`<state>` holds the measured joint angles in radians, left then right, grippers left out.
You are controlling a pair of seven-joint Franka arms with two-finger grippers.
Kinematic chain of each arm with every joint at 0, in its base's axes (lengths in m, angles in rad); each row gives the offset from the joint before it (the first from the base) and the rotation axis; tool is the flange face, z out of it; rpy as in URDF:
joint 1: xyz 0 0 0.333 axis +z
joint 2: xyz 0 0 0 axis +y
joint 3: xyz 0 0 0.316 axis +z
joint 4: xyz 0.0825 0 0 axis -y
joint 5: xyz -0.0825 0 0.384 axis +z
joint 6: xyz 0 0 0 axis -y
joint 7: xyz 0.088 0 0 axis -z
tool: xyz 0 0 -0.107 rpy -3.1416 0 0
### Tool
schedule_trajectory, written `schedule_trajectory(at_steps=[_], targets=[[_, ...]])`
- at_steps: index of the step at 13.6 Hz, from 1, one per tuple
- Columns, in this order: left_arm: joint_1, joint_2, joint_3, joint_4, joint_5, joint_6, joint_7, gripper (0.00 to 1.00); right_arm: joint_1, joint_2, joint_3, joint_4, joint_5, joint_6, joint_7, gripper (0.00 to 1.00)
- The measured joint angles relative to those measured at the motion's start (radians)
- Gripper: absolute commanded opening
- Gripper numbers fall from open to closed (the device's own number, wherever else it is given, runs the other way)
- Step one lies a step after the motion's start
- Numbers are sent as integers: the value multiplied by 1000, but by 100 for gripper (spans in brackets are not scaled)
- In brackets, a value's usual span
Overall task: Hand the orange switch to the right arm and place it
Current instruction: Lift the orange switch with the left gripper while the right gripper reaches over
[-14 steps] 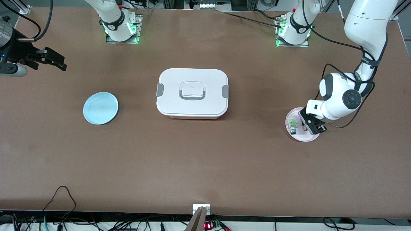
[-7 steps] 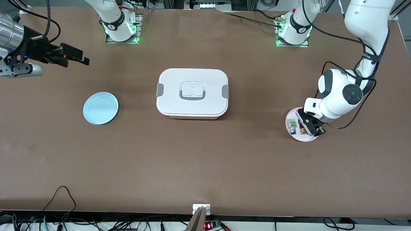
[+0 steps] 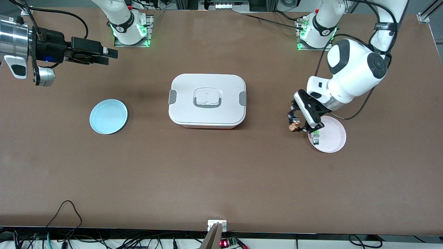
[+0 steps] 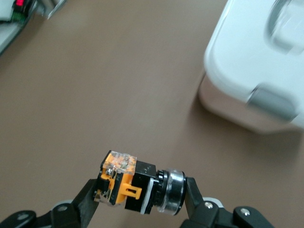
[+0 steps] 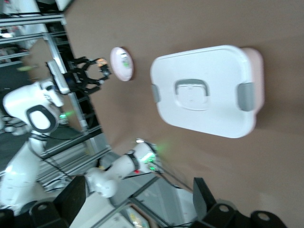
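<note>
Two claws are in your view, and only one is loaded. Your left claw (image 3: 297, 125) is clamped on the small black block-shaped orange switch (image 4: 124, 181), its fingers (image 4: 85, 202) pinching it end to end, the orange part against one finger and a silver ring against the other. Claw and switch hang in the air above the bare brown desk (image 3: 221, 180), between the white rectangular lidded plastic box (image 3: 207, 100) and the round pale pink dish (image 3: 330, 136), just beside the dish rim on the box's side. A small white-and-green part (image 3: 315, 137) lies on that dish at the edge toward the box; from your front view its exact pose is probably too small to judge. Your right claw (image 3: 104, 55) is spread wide and holds nothing, hanging over the desk toward the right arm's end from the box. A round light blue plate (image 3: 108, 116) lies on the desk toward that same end.
</note>
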<state>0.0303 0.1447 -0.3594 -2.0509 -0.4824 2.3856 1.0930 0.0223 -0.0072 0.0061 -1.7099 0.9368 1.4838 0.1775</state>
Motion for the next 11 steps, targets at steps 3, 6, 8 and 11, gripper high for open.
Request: schedule_trajectory(at_steps=[3,6,8,11], targets=[[0,0,-19,96,-251,-124,5,0,1,3,1,-68,183,57,-7,100],[-1,4,-38,158,-488,-202,89,0,4,4,5,-128,335,77,-44,100],[-4,14,-73,163,-656,-229,179,0,4,5,6,-162,418,78,-53,100],[-8,40,-143,165,-871,-238,285,0,5,4,13,-187,463,80,-61,100]])
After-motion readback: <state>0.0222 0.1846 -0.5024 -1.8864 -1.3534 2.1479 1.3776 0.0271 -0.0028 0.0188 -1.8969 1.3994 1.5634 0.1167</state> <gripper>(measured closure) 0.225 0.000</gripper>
